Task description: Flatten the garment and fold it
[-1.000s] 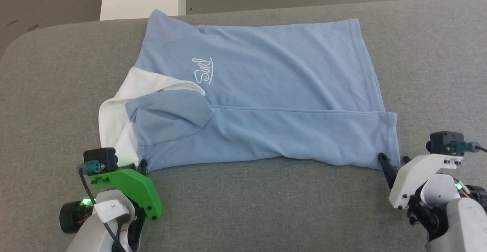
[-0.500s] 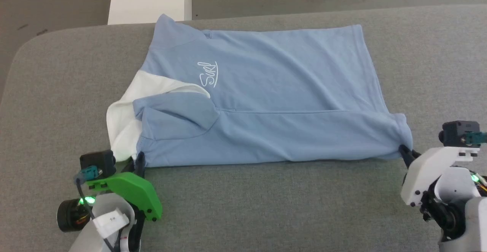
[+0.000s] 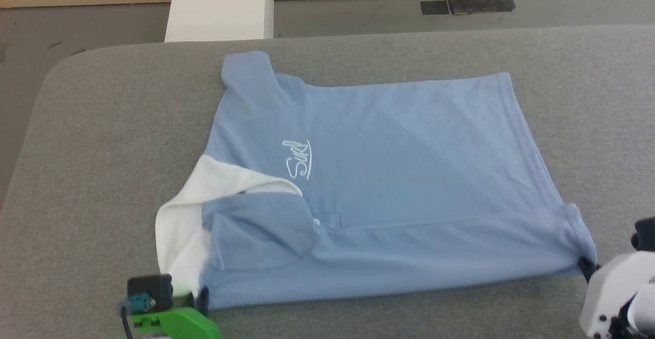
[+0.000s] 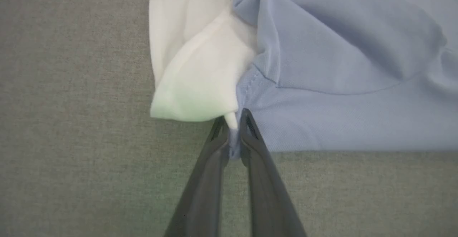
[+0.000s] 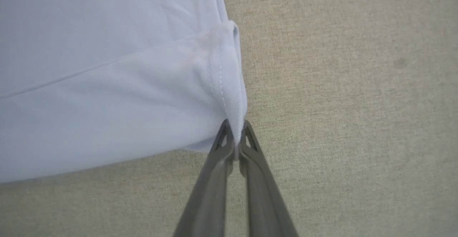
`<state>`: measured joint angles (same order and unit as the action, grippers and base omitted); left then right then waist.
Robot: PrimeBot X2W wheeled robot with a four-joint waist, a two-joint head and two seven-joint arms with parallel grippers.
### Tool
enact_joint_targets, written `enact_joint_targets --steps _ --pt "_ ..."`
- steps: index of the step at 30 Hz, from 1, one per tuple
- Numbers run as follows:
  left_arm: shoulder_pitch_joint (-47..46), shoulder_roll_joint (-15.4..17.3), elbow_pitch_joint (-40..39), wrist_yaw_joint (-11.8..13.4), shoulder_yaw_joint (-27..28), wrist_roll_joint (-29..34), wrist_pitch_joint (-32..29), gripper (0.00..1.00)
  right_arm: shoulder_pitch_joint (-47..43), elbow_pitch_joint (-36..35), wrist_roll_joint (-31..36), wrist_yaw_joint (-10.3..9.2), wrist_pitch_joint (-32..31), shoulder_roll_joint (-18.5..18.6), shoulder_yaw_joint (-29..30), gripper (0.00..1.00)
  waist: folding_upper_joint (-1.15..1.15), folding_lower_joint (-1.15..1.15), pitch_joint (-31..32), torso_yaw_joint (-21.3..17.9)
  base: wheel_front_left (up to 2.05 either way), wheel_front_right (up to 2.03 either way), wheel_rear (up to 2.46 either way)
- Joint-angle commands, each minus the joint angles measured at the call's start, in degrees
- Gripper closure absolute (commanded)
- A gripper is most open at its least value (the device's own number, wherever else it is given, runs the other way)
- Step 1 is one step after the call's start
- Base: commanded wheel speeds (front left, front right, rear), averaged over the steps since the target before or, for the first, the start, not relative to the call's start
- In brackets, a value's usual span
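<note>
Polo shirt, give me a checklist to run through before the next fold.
1. Grip, left pincer: shut on the shirt at its near edge beside the collar, ok.
2. Grip, right pincer: shut on the near hem corner, ok.
3. Near edge straight between the grips: ok.
4. Body flat on the table: ok, faint creases.
5. Collar lying flat: not ok, bunched.
6. Layers underneath aligned: cannot tell.
</note>
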<state>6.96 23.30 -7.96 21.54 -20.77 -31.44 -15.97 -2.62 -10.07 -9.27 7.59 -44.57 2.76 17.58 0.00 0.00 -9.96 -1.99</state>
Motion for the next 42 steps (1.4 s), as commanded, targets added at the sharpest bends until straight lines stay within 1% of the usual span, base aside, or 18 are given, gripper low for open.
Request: enact_joint_targets --steps 1,3,5,11,12,13,14,15,16,19,21,24,26,27,30,33,37,42 --pt "1.6 0.4 -0.1 0.7 -0.1 -0.6 -0.6 1.0 -1.4 -0.1 -0.4 -0.1 -0.5 0.1 1.0 1.0 0.0 0.0 -0.2 0.2 0.0 0.0 0.0" --pt "2.6 0.4 0.4 1.0 -0.2 -0.7 -0.6 1.0 -2.5 1.1 -1.2 -0.1 -0.6 0.1 1.7 1.0 0.0 0.0 -0.3 0.4 0.0 0.0 0.0" --pt "2.9 0.2 1.5 0.8 -0.1 -0.8 0.2 1.0 -3.4 3.2 -2.1 -0.1 0.1 0.1 1.6 1.0 0.0 0.0 -0.4 0.6 0.0 0.0 0.0" --pt "1.9 -1.2 5.9 -1.6 -0.6 -2.2 2.1 1.0 -3.8 10.7 -4.5 -0.1 4.1 0.1 -0.4 1.0 0.0 0.0 -0.4 0.3 0.0 0.0 0.0" --pt "1.6 -1.6 6.3 -1.8 -0.5 -2.5 2.7 0.92 -3.6 11.7 -4.9 -0.1 5.3 0.1 -0.5 1.0 0.0 0.0 -0.4 0.3 0.0 0.0 0.0" --pt "1.4 -1.7 6.5 -2.0 -0.4 -2.6 3.2 0.29 -3.4 12.4 -5.3 -0.1 6.3 0.1 -0.6 0.87 0.0 0.0 -0.2 0.2 0.0 0.0 0.0" --pt "1.3 -1.8 6.7 -2.2 -0.3 -2.7 3.8 0.0 -3.4 13.3 -5.8 -0.1 7.6 0.1 -1.0 0.51 0.0 0.0 0.1 0.2 0.0 0.0 0.0" --pt "1.3 -2.0 6.6 -2.4 -0.1 -2.9 4.2 0.0 -3.5 13.7 -6.2 -0.1 8.5 0.1 -1.3 0.06 0.0 0.0 0.4 0.2 0.0 0.0 0.0" --pt "1.3 -2.0 6.4 -2.6 0.1 -3.0 4.8 0.0 -3.7 13.9 -6.6 -0.1 9.9 0.1 -1.4 0.0 0.0 0.0 0.7 0.1 0.0 0.0 0.0" --pt "1.0 -1.3 5.0 -3.2 0.8 -2.6 6.8 0.0 -4.3 13.2 -7.6 -0.1 13.7 0.1 -1.9 0.0 0.0 0.0 1.6 0.0 0.0 0.0 0.0" --pt "0.4 -0.7 3.4 -3.6 1.5 -2.0 8.7 0.0 -4.6 11.8 -7.6 -0.1 17.4 0.1 -2.2 0.0 0.0 0.0 2.0 -0.2 0.0 0.0 0.0" --pt "-1.6 0.6 1.6 -4.3 2.9 -0.1 12.6 0.0 -4.1 9.2 -7.2 -0.1 24.6 0.1 -3.3 0.0 0.0 0.0 2.3 -0.8 0.0 0.0 0.0" --pt "-4.0 2.2 1.4 -5.4 2.8 2.0 14.5 0.0 -3.3 7.2 -5.1 -0.1 30.2 0.1 -4.9 0.0 0.0 0.0 2.0 -1.2 0.0 0.0 0.0" --pt "-5.9 3.3 1.5 -6.3 2.4 3.6 15.4 0.0 -2.7 6.5 -4.3 -0.1 33.2 0.1 -5.5 0.0 0.0 0.0 1.7 -1.4 0.0 0.0 0.0" --pt "-12.3 4.7 2.6 -9.2 1.8 5.8 17.5 0.0 -0.8 5.5 -3.0 -0.1 40.3 0.7 -7.2 0.0 0.0 0.0 0.2 -2.1 0.0 0.0 0.0" --pt "-20.7 6.0 5.7 -13.2 1.0 7.2 18.1 0.0 2.0 5.8 -2.7 -0.1 45.8 2.0 -9.3 0.0 0.0 0.0 -2.7 -3.1 0.0 0.0 0.0" --pt "-31.5 6.3 11.3 -17.9 0.3 7.0 17.1 0.0 6.3 6.6 -3.0 -0.1 49.4 3.4 -12.9 0.0 0.0 0.0 -6.8 -4.8 0.0 0.0 0.0" --pt "-43.2 6.6 19.7 -22.5 0.5 5.0 13.5 0.0 11.1 7.4 -3.0 -0.1 51.1 4.3 -16.6 0.0 0.0 0.0 -12.0 -7.6 0.0 0.0 0.0"
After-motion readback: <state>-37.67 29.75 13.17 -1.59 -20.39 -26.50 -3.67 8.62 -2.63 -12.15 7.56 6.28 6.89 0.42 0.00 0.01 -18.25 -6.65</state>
